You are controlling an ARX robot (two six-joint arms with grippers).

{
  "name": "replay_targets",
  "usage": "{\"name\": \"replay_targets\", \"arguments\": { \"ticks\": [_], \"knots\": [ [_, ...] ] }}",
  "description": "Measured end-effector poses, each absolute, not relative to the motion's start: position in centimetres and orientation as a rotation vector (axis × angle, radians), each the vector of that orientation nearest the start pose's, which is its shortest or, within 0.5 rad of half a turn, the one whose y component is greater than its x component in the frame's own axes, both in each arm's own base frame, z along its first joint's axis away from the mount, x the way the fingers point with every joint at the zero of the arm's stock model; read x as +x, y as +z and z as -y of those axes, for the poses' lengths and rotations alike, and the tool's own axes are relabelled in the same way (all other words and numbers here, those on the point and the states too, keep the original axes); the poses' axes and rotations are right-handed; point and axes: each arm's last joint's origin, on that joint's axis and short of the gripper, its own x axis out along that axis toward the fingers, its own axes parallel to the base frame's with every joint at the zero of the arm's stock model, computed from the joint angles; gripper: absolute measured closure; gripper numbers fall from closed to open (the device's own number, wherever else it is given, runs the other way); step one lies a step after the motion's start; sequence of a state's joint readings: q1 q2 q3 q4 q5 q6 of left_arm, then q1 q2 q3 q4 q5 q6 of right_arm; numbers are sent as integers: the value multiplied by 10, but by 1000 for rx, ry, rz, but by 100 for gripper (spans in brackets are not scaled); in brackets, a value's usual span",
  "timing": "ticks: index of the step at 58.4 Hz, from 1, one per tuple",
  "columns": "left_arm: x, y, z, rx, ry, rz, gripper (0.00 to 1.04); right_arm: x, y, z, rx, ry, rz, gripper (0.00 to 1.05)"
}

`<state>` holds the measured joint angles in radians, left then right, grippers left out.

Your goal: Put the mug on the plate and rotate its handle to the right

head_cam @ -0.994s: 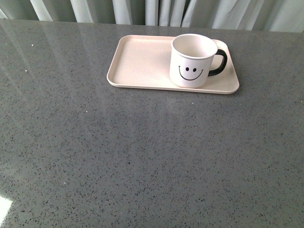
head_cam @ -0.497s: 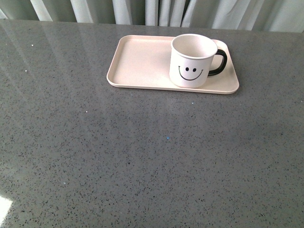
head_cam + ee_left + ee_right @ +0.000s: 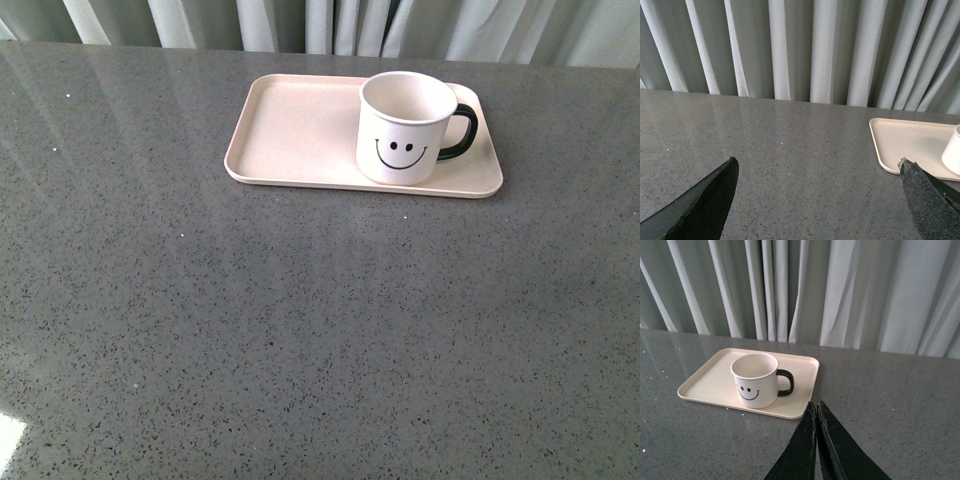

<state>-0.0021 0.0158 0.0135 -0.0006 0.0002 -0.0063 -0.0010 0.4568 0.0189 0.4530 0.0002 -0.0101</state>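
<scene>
**Front view: one mug upright on one plate, both grippers clear**

Front view shows one mug, one plate and one handle; neither arm appears here. The mug is a cream-white cylinder, open end up, with a black smiley face printed on the side towards the camera. It stands upright on the right-hand part of the plate. Its handle is a glossy black C-shaped loop pointing right. The plate is a pale pink, matte, flat rectangle with rounded corners and a low raised rim, much wider than the mug. It lies on a grey speckled table with a polished, slightly reflective surface. Pleated pale curtains hang behind the table.

The right gripper has two dark, tapering fingers pressed together at their tips, closed on nothing. The mug and plate lie ahead of it and off to its left, well apart from the fingertips; the handle faces the gripper's side.

The left gripper stands wide open, its two dark rough-textured fingers far apart and empty. The plate lies ahead and to its right, with only an edge of the mug in view.
</scene>
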Motion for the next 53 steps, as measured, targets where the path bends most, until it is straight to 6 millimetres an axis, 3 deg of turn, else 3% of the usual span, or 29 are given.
{"name": "replay_targets", "arguments": {
  "ticks": [53],
  "knots": [
    [98,167,0,-6,-2,-3,9,97,169,0,-10,-1,11,103]
  ]
}}
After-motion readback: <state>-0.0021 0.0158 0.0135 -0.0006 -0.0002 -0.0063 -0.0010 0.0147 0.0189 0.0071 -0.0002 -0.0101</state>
